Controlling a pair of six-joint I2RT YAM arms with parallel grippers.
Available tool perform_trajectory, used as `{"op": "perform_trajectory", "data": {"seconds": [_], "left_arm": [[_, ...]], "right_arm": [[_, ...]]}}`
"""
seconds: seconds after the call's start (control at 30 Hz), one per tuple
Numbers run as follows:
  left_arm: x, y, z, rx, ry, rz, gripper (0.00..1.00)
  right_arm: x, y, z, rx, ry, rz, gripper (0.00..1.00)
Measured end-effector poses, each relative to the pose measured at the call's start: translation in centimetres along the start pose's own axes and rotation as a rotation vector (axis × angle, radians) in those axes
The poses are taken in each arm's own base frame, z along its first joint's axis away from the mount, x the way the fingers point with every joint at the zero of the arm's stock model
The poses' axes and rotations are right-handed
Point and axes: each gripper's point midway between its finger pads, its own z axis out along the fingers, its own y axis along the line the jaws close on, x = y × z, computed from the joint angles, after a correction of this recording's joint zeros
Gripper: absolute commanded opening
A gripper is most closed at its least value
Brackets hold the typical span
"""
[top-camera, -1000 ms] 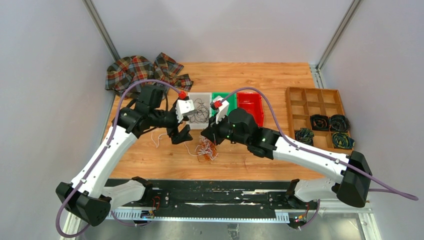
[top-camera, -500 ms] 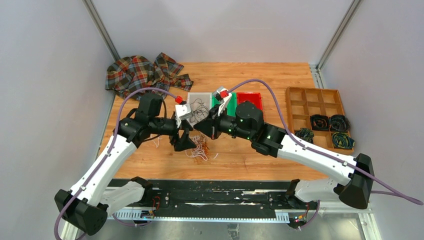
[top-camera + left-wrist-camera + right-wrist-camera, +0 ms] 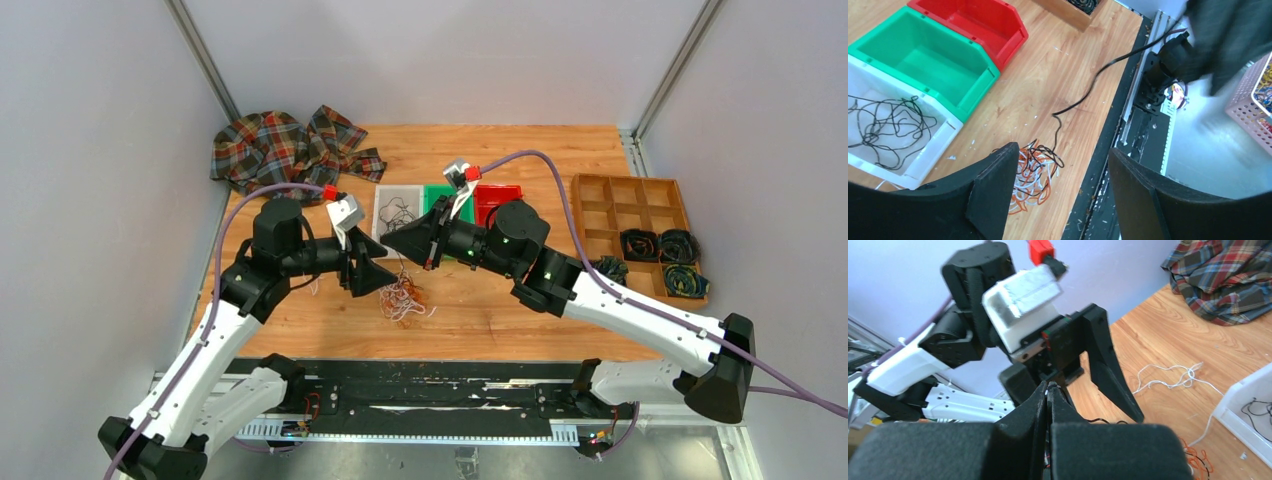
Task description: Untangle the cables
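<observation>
Near-middle on the wooden tabletop [image 3: 520, 160] sits the tangle of thin orange, white and black cables [image 3: 1030, 177]. One black strand [image 3: 1088, 92] runs to the right gripper [image 3: 1048, 390], pinched shut on it; left gripper [image 3: 1063, 150] gapes empty above. Pull now and the unpinned tangle may just cinch tighter.

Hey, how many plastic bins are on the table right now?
3, side by side mid-table: the white bin on the left, the green bin in the middle, the red bin on the right. More may be hidden.
</observation>
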Motion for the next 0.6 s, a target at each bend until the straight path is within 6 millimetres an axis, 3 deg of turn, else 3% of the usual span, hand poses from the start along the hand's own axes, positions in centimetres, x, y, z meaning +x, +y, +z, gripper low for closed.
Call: {"op": "perform_trajectory", "data": {"seconds": [0.1,0.23,0.33,0.4,0.5,0.6], "left_arm": [[0.5,0.2,0.5,0.005,-0.013,-0.040,0.67],[0.2,0.2,1.0,0.022,-0.037,-0.075,0.56],[-0.6,0.2,1.2,0.031,-0.062,-0.087,0.43],[-1.0,0.1,1.5,0.047,-0.075,-0.104,0.25],[-1.3,0.0,1.9,0.070,-0.078,-0.138,0.04],[-1.2,-0.1,1.8,0.078,-0.067,-0.142,0.01]], "right_arm": [[-0.5,0.8,0.1,-0.032,-0.016,0.018,0.01],[-0.9,1.6,0.1,-0.068,-0.026,0.035,0.01],[-1.1,2.1,0.1,-0.093,-0.030,0.043,0.01],[-1.1,2.3,0.2,-0.107,-0.030,0.047,0.01],[-0.8,2.4,0.3,-0.115,-0.019,0.050,0.18],[-0.8,2.3,0.2,-0.113,-0.018,0.032,0.45]]}}
